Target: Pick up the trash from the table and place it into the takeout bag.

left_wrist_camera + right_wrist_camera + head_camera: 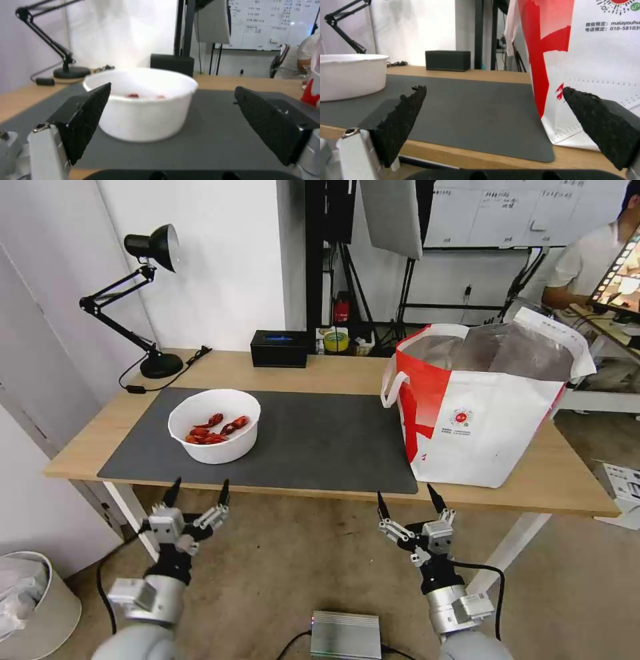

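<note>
Your left gripper hangs below table's near edge, fingers spread wide, empty. Your right gripper likewise wide, empty. Light-wood table carries dark grey mat. White bowl with red shells sits on mat's left part; takeout bag stands upright at right, mouth open. Black desk lamp and black box line far edge against white wall.
</note>
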